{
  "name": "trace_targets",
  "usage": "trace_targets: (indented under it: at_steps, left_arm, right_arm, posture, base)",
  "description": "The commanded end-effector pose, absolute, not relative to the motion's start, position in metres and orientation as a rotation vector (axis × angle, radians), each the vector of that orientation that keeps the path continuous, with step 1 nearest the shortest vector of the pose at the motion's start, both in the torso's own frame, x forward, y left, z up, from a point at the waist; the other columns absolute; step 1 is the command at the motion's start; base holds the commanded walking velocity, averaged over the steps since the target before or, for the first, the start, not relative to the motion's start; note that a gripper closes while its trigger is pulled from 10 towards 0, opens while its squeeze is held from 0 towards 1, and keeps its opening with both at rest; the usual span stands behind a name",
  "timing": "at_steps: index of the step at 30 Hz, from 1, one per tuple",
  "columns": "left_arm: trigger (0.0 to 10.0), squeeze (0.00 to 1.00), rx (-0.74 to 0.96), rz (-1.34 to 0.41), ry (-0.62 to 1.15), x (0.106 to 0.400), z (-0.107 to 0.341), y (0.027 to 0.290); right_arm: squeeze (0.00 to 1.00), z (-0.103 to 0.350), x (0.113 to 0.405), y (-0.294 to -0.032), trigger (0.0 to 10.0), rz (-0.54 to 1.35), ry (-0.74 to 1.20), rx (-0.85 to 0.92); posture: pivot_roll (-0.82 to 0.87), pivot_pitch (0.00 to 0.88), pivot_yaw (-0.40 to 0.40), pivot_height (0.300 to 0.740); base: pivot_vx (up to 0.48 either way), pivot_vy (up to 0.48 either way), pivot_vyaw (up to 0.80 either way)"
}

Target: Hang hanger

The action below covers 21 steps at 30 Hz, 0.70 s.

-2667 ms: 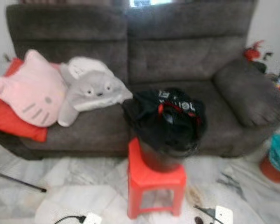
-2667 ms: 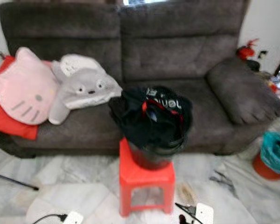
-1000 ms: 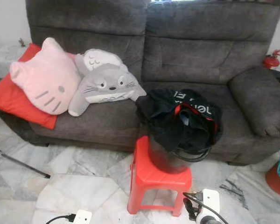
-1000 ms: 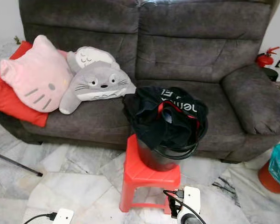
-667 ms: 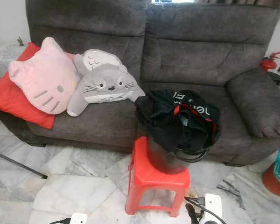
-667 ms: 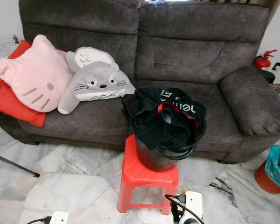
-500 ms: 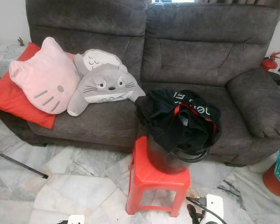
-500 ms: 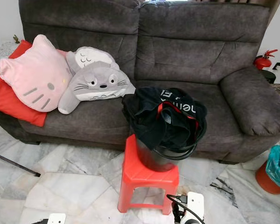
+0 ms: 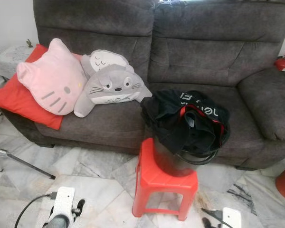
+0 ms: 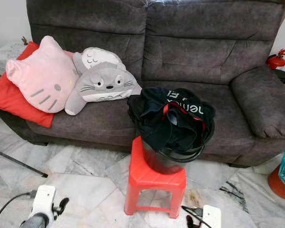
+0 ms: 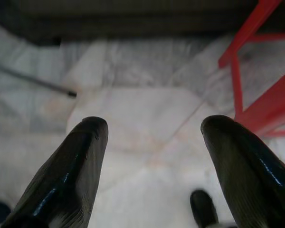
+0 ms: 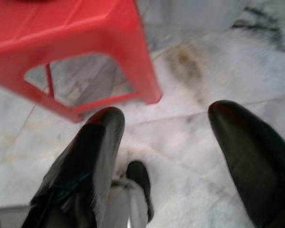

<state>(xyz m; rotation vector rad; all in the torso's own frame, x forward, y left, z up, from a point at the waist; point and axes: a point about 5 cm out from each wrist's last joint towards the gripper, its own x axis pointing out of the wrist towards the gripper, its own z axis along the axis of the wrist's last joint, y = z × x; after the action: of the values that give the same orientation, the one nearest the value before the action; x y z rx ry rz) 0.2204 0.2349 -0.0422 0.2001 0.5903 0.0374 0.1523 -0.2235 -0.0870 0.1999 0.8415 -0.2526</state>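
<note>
Both arms are hanging low, the left gripper point(image 11: 154, 142) and right gripper point(image 12: 166, 137) spread wide and empty, since the clothes-filled bucket point(image 9: 180, 159) on the red stool point(image 9: 164, 187) is sitting ahead, between them, out of reach.

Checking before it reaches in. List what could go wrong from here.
1. The black bucket stands on a small red stool; a tug on the black clothes draped over its rim could tip it.
2. Both grippers, left and right, hang open near the marble floor, close to the stool's legs; lifting might knock it.
</note>
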Motion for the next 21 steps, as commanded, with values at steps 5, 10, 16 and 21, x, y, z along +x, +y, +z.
trace_targets:
  at_steps: [5,10,16,21]
  left_arm:
    - [10.0,0.00,0.223,-0.008,0.760,0.194,-0.065,0.225]
    - [10.0,0.00,0.201,0.014,0.791,0.186,-0.070,0.225]
    - [10.0,0.00,0.218,0.003,0.841,0.177,-0.075,0.227]
    - [10.0,0.00,0.230,0.005,0.857,0.176,-0.076,0.230]
  right_arm:
    - [0.00,-0.079,0.171,-0.216,10.0,-0.241,0.755,0.176]
    - [0.00,-0.071,0.178,-0.219,10.0,-0.227,0.673,0.097]
    - [0.00,-0.040,0.186,-0.222,10.0,-0.247,0.336,0.008]
    - [0.00,-0.008,0.186,-0.219,10.0,-0.268,0.146,-0.062]
  posture:
    - [-0.10,0.000,-0.030,0.740]
    - [-0.11,0.000,-0.029,0.740]
    - [-0.17,0.000,0.021,0.740]
    - [-0.18,0.000,0.026,0.740]
  base:
    - [0.000,0.000,0.00]
    - [0.000,0.000,0.00]
    - [0.000,0.000,0.00]
    - [0.000,0.000,0.00]
